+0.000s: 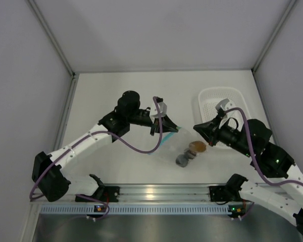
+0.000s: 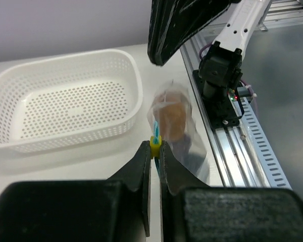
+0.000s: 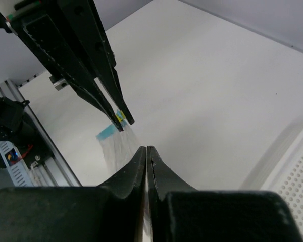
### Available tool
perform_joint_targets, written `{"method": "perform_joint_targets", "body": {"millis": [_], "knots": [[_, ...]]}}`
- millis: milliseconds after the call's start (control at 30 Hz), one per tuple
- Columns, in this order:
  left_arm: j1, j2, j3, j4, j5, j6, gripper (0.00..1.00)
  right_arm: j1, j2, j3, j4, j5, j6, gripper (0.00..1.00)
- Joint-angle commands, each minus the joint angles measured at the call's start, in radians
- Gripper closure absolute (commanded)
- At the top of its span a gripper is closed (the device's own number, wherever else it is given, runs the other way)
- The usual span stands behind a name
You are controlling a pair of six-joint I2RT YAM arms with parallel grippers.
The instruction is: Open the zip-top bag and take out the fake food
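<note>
The zip-top bag [image 1: 177, 143] hangs clear and crinkly from my left gripper, just above the table. My left gripper [image 1: 175, 129] is shut on the yellow slider [image 2: 155, 146] of the light blue zip strip [image 3: 107, 132]. My right gripper [image 1: 195, 126] is empty and nearly closed. The fake food sits inside the bag's low end: an orange piece [image 1: 197, 146], a maroon-brown piece [image 1: 190, 154] and a dark piece [image 1: 182, 161]. In the left wrist view the orange piece [image 2: 171, 118] shows through the plastic.
A white perforated basket [image 1: 240, 96] stands at the right rear, just behind my right arm; it also shows in the left wrist view [image 2: 134, 75]. The aluminium rail [image 1: 156, 191] with the arm bases runs along the near edge. Grey walls enclose the table.
</note>
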Motion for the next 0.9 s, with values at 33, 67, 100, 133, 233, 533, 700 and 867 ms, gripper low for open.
{"method": "perform_joint_targets", "body": {"millis": [33,67,100,133,233,533,700,867], "knots": [[0.018,0.013,0.052,-0.071,0.126,0.008,1.0,-0.006,0.016,0.024,0.032,-0.044,-0.032,0.8],[0.018,0.019,0.058,-0.071,0.131,0.0,1.0,-0.007,0.023,0.023,0.03,-0.062,-0.037,0.73],[0.018,0.019,0.062,-0.071,0.137,-0.001,1.0,-0.007,0.035,0.024,0.021,-0.068,-0.049,0.69],[0.018,0.021,0.062,-0.071,0.139,-0.001,1.0,-0.007,0.04,0.024,0.019,-0.079,-0.06,0.66],[0.02,0.019,0.055,-0.077,0.148,0.006,1.0,-0.006,0.072,0.035,-0.005,-0.149,-0.101,0.54],[0.018,0.027,0.082,-0.146,0.241,0.045,1.0,-0.006,0.173,0.059,-0.034,-0.298,-0.216,0.52],[0.018,0.042,0.119,-0.222,0.275,0.086,1.0,-0.007,0.201,0.076,-0.041,-0.375,-0.236,0.53],[0.018,0.059,0.142,-0.28,0.268,0.115,1.0,-0.004,0.21,0.089,-0.037,-0.426,-0.233,0.61]]}}
